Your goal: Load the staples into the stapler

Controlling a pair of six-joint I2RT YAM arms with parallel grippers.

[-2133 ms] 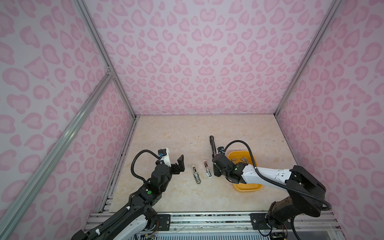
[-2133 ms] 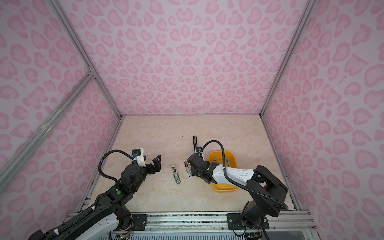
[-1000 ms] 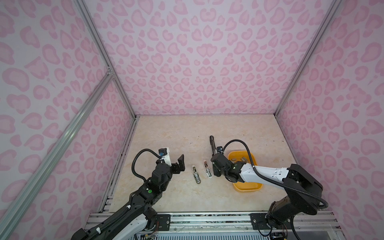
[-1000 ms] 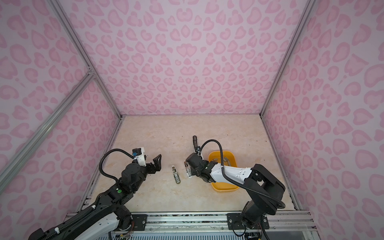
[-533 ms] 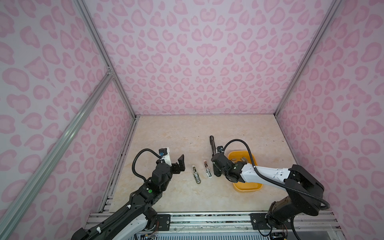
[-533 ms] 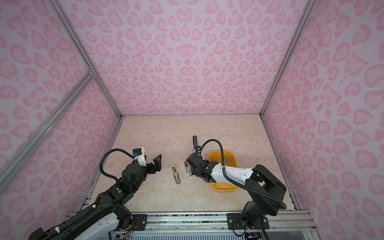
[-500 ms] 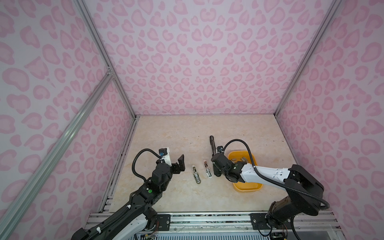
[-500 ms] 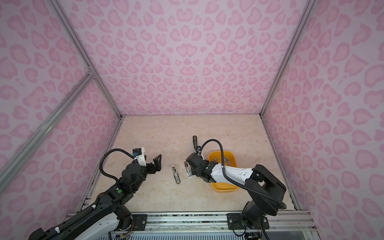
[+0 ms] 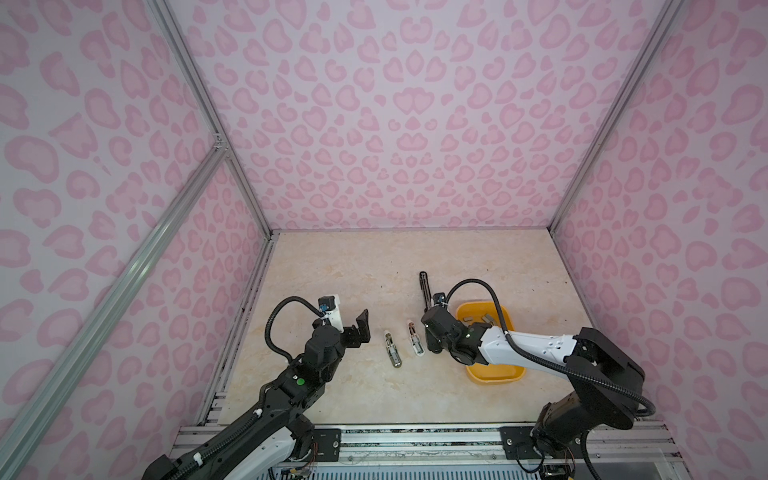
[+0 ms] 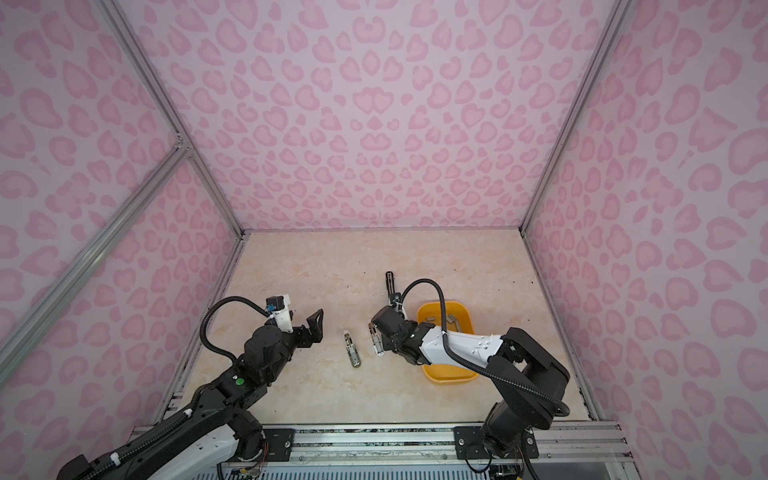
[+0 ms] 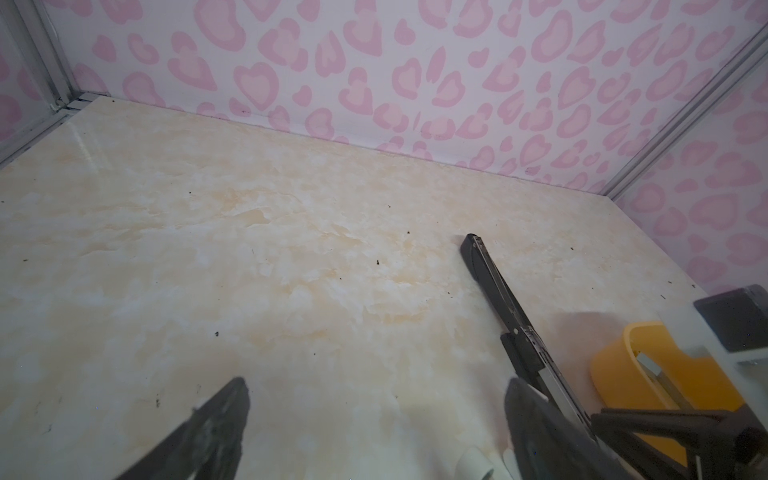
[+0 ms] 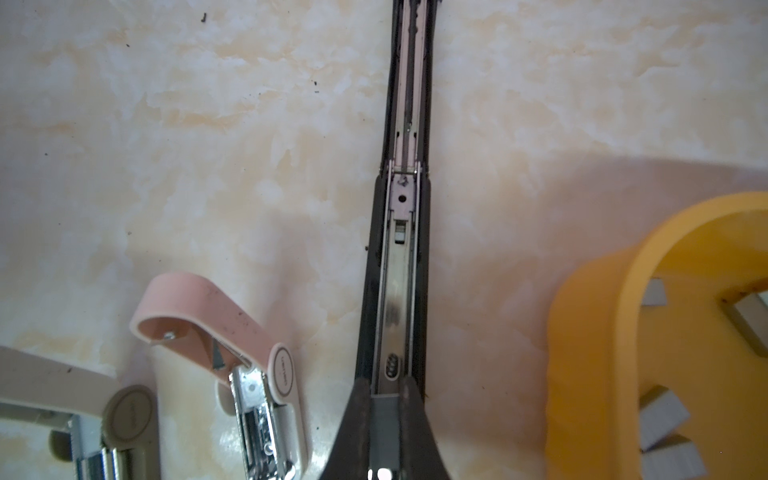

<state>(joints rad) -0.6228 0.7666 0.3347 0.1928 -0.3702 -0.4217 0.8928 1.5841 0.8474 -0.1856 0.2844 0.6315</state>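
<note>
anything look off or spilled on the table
Nothing spilled or askew. The staples sit in the tray; the black stapler, pink stapler and beige stapler lie open for loading. Only dark specks dot the table.

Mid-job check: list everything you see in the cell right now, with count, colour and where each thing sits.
Long stapler: one, black, opened flat on the table, left of the tray.
Small staplers: two, one pink and one olive, both opened, side by side between the arms.
Tray: one, yellow, partly under the right arm.
Staple strips: several, grey, loose in the tray; exact count hidden.
Table: one, beige marbled.
Walls: pink heart print, around the table.
Left gripper: open, empty, left of the small staplers.
Right gripper: shut on one grey staple strip, over the long stapler's channel.
</note>
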